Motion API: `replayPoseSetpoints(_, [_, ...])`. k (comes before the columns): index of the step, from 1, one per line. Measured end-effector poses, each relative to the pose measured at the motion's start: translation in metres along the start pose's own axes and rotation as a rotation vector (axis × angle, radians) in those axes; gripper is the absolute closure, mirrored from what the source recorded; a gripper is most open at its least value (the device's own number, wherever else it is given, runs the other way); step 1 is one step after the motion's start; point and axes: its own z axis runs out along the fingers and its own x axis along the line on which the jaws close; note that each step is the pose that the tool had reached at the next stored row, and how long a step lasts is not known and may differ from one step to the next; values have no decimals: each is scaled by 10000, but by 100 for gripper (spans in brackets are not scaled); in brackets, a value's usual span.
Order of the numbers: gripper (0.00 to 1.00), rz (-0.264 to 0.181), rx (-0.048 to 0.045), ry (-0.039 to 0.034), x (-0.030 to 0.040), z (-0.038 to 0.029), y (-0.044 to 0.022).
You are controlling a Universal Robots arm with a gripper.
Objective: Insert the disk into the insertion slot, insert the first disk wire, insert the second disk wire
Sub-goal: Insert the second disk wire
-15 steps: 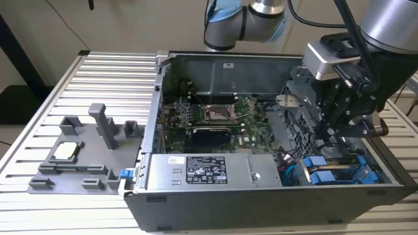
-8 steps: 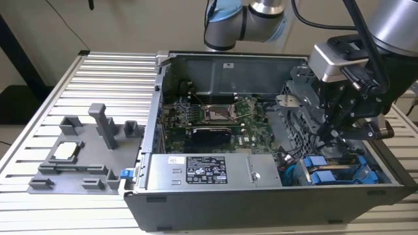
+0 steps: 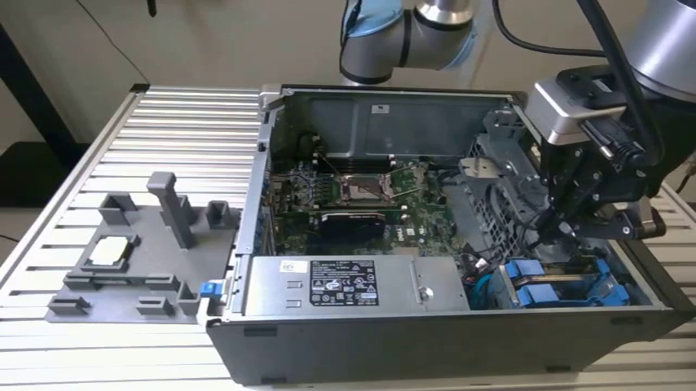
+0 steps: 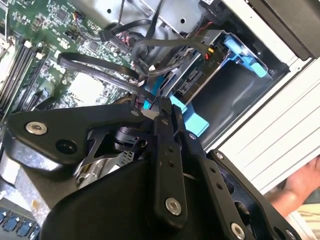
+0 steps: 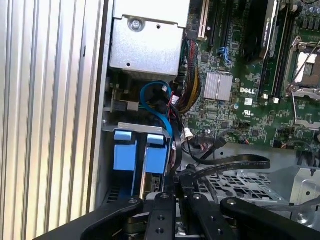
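The disk (image 3: 566,287) already sits in the insertion slot (image 3: 549,281) at the front corner of the open computer case (image 3: 435,342), on the exterior view's right, its blue carrier handles showing beside a second blue carrier. So the first step looks done, and the work in hand appears to be one of the two wire steps.

The gripper (image 4: 162,112) hangs low inside the case just above the drive cage, its fingers (image 4: 167,150) drawn close together on what seems to be a dark cable connector; whether it is truly clamped cannot be told for sure. In the first wrist view a black flat wire (image 5: 235,162) loops out from the fingertips, and a blue wire (image 5: 160,107) curves down toward the blue carriers (image 5: 125,150).

The coming move likely calls for lining the connector squarely with the port on the disk's back and pressing straight in, keeping the loose cables clear. A person's hand (image 4: 302,182) rests near the case edge.
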Motion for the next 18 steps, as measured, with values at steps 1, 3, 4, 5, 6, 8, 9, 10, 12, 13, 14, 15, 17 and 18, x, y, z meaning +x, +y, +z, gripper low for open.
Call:
replayPoseSetpoints(1, [84, 19, 2, 1, 6, 6, -7])
replayPoseSetpoints(3, [84, 80, 6, 3, 16, 20, -15])
replayPoseSetpoints(4, [84, 116, 8, 5, 20, 26, -17])
replayPoseSetpoints(5, [84, 151, 10, 8, 25, 32, -20])
replayPoseSetpoints(6, [84, 180, 12, 11, 31, 36, -24])
replayPoseSetpoints(8, [84, 199, -13, 9, 43, 40, -42])
replayPoseSetpoints(9, [84, 206, -30, 7, 50, 44, -54])
replayPoseSetpoints(10, [84, 211, -41, 6, 56, 48, -66])
replayPoseSetpoints(12, [84, 222, -52, 4, 69, 58, -90])
replayPoseSetpoints(13, [84, 232, -53, 5, 75, 64, -99])
replayPoseSetpoints(14, [84, 247, -51, 5, 80, 73, -108])
replayPoseSetpoints(15, [84, 268, -50, 6, 84, 81, -117])
replayPoseSetpoints(17, [84, 321, -46, 10, 93, 99, -131])
replayPoseSetpoints(18, [84, 346, -44, 12, 97, 105, -137])
